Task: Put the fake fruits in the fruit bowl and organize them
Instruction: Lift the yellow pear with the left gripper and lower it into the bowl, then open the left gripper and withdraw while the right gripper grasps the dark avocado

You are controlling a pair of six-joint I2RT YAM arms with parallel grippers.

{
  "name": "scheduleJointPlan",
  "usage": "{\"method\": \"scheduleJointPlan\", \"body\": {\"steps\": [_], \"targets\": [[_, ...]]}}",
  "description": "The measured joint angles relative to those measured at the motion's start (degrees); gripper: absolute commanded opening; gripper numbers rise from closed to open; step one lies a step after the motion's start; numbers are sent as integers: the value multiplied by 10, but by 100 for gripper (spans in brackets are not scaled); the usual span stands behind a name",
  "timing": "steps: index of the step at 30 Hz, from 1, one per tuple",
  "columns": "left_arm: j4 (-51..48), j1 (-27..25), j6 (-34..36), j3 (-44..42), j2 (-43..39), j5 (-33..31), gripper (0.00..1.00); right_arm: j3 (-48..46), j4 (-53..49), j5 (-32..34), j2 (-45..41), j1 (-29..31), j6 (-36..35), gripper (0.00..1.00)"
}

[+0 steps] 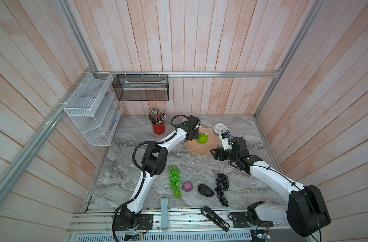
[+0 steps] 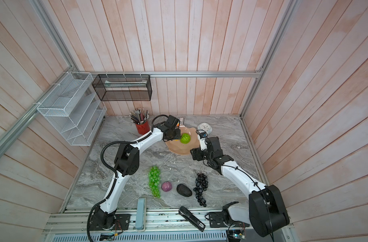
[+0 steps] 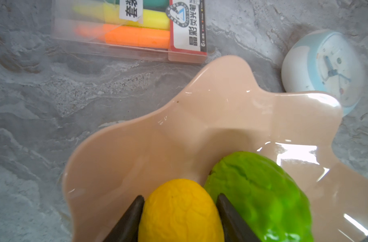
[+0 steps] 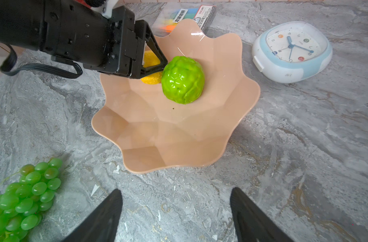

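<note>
Fruit count is six: two in the bowl, four on the table (image 1: 120, 171).

Containers, from the left:
- One white wire rack (image 1: 90, 109) on the left wall. Contents cannot be made out.
- One black mesh basket (image 1: 141, 88) on the far wall. It holds something pale and flat that I cannot identify.
- One red cup (image 1: 158, 127) at far left of the table, upright and full of pencils.
- One clear marker pack (image 3: 137, 31) lies flat just beyond the bowl. Yellow, orange and green markers show inside.
- One pink bowl (image 4: 178, 146) stands right of the cup at mid-table. It holds the yellow fruit (image 3: 178, 213) and the green ball (image 1: 202, 138), which touch each other in its far half. The near half is bare.

Left gripper (image 3: 180, 198) reaches into the bowl from the left. Its fingers press against both sides of the yellow fruit, and the fruit sits low against the bowl's inner wall.

The near row on the table, each piece apart from the next:
- one green grape bunch (image 1: 174, 184)
- one purple ball (image 1: 187, 186)
- one avocado (image 1: 205, 190)
- one dark grape bunch (image 1: 221, 188)

One white clock (image 1: 219, 127) lies face up just right of the bowl's far edge.

Right gripper (image 4: 176, 191) is at the bowl's near right rim, over bare table. Its jaws are spread wide with nothing between them.
</note>
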Motion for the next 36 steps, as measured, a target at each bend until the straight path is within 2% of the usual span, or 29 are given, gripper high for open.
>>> {"method": "scheduleJointPlan", "body": {"steps": [6, 17, 28, 36], "targets": [[3, -3, 1, 0, 0, 0, 70, -1, 0, 0, 0, 0, 0, 83], [4, -5, 2, -32, -24, -2, 70, -1, -3, -1, 0, 8, 1, 83], [21, -5, 22, -151, -197, 14, 73, -1, -26, 3, -25, 54, 14, 82], [76, -30, 40, -364, -339, 10, 76, -29, -61, 27, -67, 149, 44, 83]]}}
